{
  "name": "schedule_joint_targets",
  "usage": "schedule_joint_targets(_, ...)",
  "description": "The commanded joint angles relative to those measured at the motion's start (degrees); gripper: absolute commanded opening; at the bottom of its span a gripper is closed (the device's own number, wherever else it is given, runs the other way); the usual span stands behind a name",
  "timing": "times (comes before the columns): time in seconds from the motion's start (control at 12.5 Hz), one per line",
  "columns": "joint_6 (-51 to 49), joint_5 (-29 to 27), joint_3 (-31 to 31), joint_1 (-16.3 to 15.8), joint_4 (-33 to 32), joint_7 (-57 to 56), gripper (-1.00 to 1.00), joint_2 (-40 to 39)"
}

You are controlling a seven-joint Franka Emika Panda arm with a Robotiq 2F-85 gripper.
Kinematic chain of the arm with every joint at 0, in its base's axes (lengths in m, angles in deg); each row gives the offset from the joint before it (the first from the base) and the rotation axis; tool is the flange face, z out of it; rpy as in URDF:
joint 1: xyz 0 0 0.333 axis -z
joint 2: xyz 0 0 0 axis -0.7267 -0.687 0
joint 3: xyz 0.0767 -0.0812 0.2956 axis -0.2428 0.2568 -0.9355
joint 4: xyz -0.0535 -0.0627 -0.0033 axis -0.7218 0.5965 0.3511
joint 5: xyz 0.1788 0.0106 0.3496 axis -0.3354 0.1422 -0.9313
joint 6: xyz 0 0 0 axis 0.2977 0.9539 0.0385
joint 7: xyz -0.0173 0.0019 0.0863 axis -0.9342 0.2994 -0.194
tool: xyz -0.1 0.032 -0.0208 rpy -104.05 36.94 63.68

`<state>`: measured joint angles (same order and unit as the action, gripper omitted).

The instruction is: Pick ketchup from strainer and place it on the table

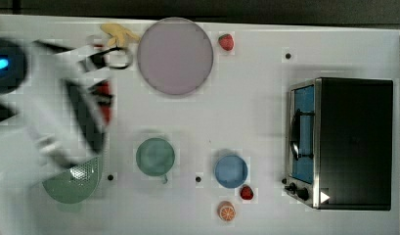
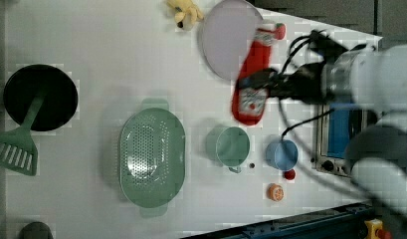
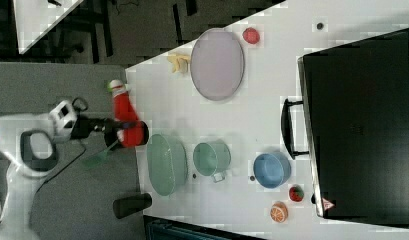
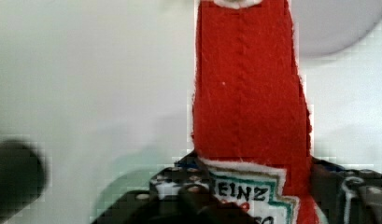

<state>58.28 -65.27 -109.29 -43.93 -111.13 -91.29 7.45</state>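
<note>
The ketchup [image 2: 251, 79] is a red soft bottle with a white label, hanging in the air clear of the table [image 1: 246, 122]. My gripper [image 2: 264, 83] is shut on its labelled lower part. In the wrist view the ketchup [image 4: 249, 102] stands between the black fingers [image 4: 179, 189]. The pale green strainer [image 2: 152, 157] sits on the table with nothing in it. In the top view the arm covers part of the strainer [image 1: 73, 183], and a strip of the red ketchup [image 1: 105, 105] shows beside it. In the right view the ketchup [image 3: 126, 120] hangs left of the strainer [image 3: 166, 164].
A purple plate [image 1: 174, 55], a green mug [image 1: 155, 156] and a blue bowl [image 1: 231, 171] stand on the table, with a toaster oven [image 1: 342, 142] at the top view's right. Strawberries [image 1: 226, 41], an orange [image 1: 226, 211], a yellow toy [image 1: 118, 33] and a black pan with a green spatula [image 2: 39, 97] lie around.
</note>
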Motion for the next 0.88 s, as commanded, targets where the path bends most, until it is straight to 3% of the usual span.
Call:
schedule_joint_targets(0.08,-1.24,-0.43,9.03,5.38,0.88,-9.37,0.21,-0.58)
schedule_joint_targets(0.48,-0.86,-0.43,22.07,5.83,-3.85,-22.12,0.21,-1.27)
schedule_joint_targets(0.88,9.17,-0.48,25.04,5.9,-16.16,-22.42,0.21,-1.34)
